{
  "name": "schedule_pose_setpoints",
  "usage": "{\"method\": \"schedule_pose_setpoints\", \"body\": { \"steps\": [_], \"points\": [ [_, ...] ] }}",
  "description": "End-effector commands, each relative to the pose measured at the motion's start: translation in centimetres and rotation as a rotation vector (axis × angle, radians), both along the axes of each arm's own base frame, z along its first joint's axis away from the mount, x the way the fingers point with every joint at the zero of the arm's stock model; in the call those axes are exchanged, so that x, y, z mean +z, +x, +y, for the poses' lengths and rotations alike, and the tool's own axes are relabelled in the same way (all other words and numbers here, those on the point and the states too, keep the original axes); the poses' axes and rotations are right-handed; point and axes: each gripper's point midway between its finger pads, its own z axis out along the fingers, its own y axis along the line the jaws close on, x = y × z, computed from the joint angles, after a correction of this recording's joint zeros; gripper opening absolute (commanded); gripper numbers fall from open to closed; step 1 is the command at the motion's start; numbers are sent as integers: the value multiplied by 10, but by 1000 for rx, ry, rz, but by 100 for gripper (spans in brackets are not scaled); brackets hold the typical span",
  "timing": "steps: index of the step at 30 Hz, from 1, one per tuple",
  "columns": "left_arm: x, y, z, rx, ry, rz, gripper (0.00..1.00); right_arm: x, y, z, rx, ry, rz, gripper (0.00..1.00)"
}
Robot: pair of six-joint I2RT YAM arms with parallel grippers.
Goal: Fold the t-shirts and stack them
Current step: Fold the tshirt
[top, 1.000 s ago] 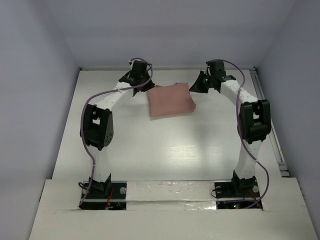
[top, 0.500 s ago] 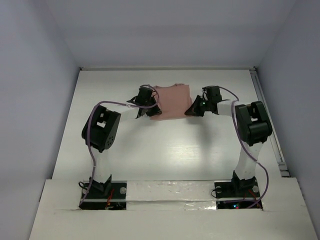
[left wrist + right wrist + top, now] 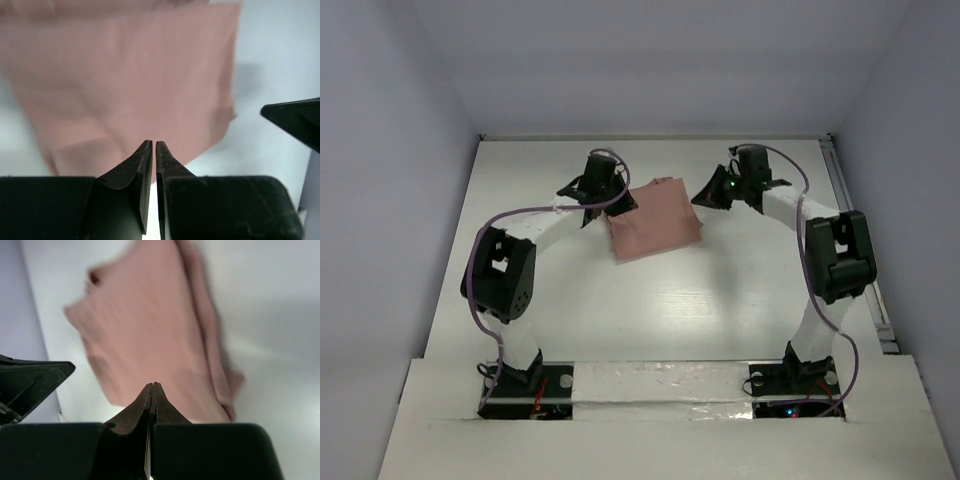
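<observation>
At the near edge, the two arm bases stand on a white board that lies across the front of the table. A purple cable hangs in a loop beside the left arm, and a second purple cable runs along the right arm. Both arms reach forward and bend inward, so their wrists come close to each other over the far half of the table.

Between them lies the t-shirt, folded to a dusty pink rectangle and turned a little askew on the white surface. The left gripper is at its left edge and the right gripper is at its upper right corner. From above, the fingertips of both grippers are in view, held above the table.

The left wrist view shows the left gripper with its fingers together, only a thin slit between them, and the t-shirt spread just beyond the tips. A dark pointed part of the right arm enters at the right. In the right wrist view the right gripper is pressed fully together, and the t-shirt shows layered edges on its right side. The picture is blurred, so I cannot tell if either gripper pinches cloth.

Behind everything, pale bluish walls close the table on three sides
</observation>
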Motion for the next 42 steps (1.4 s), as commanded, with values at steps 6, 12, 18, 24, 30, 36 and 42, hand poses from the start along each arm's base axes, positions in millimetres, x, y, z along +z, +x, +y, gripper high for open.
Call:
{"method": "schedule_pose_setpoints", "body": {
  "steps": [6,12,18,24,30,36,42],
  "points": [
    [-18,54,27,93,23,5,4,5,68,28,79,58,-38,0],
    [-48,69,57,147,83,31,4,-23,112,43,88,88,6,0],
    [-67,77,79,184,97,49,4,-65,131,41,45,47,81,0],
    [-72,82,94,215,94,64,4,-70,119,38,25,48,98,0],
    [-1,77,99,196,93,-68,9,-15,108,35,54,52,-3,0],
    [104,54,110,205,88,-260,27,96,88,24,51,35,-215,6],
    [206,-7,97,173,13,-484,45,189,2,-1,1,69,-407,29]
  ]
}}
